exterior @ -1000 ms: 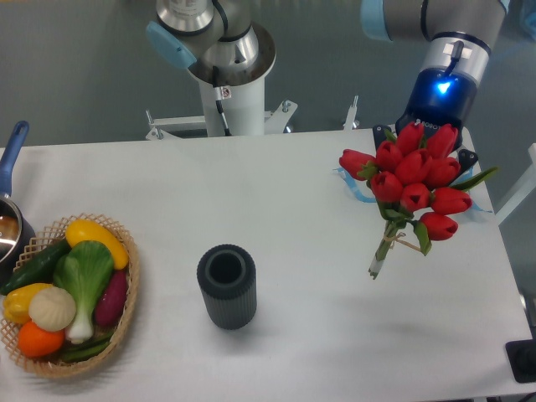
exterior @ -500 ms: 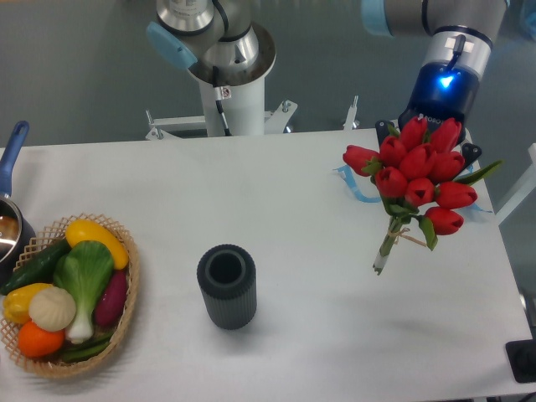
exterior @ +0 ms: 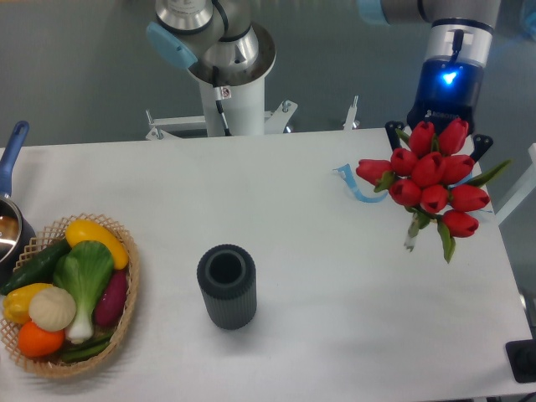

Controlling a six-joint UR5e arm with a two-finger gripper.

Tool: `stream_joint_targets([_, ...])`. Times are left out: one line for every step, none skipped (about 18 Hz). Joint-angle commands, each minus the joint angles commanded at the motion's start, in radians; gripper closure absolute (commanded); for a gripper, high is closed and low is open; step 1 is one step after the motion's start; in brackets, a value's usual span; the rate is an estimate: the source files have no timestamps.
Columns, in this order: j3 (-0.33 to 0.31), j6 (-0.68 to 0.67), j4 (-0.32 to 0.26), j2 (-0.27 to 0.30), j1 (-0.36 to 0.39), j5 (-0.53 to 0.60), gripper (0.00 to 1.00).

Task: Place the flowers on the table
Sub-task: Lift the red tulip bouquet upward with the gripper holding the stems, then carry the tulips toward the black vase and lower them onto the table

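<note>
- My gripper (exterior: 437, 144) sits at the far right of the scene, mostly hidden behind the flowers (exterior: 431, 174); two dark finger tips show on either side of the bunch, one at the upper left of the blooms and one at the upper right.
- The fingers are pressed in on the flowers — the bunch hangs from them, with the red heads crowding the front of my hand so that the contact itself is out of sight.
- A blue light glows on my wrist just above the bunch.
- The flowers are up in the air over the right end of the table (exterior: 318, 251), tilted, heads up toward my wrist and the short stem ends pointing down and a little to the left; the stems do not touch the tabletop, as far as I can tell.
- A long green leaf sticks out to the right of the bunch, and another droops below it.
- A light blue ribbon (exterior: 353, 184) lies on the table just left of the blooms.
- Well apart from my hand, near the middle of the table, stands a dark ribbed cylinder (exterior: 226, 286), upright and open at the top.
- At the left edge a wicker basket (exterior: 124, 310) holds vegetables, and beside it a pot with a blue handle (exterior: 12, 155) pokes into view.
</note>
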Motion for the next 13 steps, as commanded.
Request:
stream_joint_targets([0.000, 0.008, -0.003, 0.005, -0.011, 0.032, 0.68])
stream_joint_targets([0.000, 0.021, -0.006, 0.005, -0.021, 0.081, 0.68])
stream_joint_targets([-0.002, 0.043, -0.008, 0.003, -0.040, 0.144, 0.68])
stream_joint_targets([0.000, 0.064, -0.011, 0.000, -0.067, 0.217, 0.68])
stream_joint_targets([0.006, 0.075, -0.020, -0.006, -0.096, 0.288, 0.68])
stream_joint_targets([0.005, 0.083, -0.025, -0.011, -0.124, 0.354, 0.68])
stream_joint_targets([-0.003, 0.093, -0.028, -0.018, -0.149, 0.406, 0.68])
stream_joint_targets([-0.008, 0.109, -0.028, -0.034, -0.167, 0.454, 0.68])
stream_joint_targets([-0.014, 0.132, -0.028, -0.044, -0.184, 0.504, 0.68])
stream_joint_targets([-0.015, 0.152, -0.029, -0.055, -0.204, 0.560, 0.68])
stream_joint_targets([-0.018, 0.167, -0.031, -0.070, -0.231, 0.624, 0.68])
stream_joint_targets([-0.023, 0.170, -0.034, -0.083, -0.253, 0.682, 0.68])
stream_joint_targets([-0.031, 0.170, -0.032, -0.118, -0.281, 0.762, 0.68])
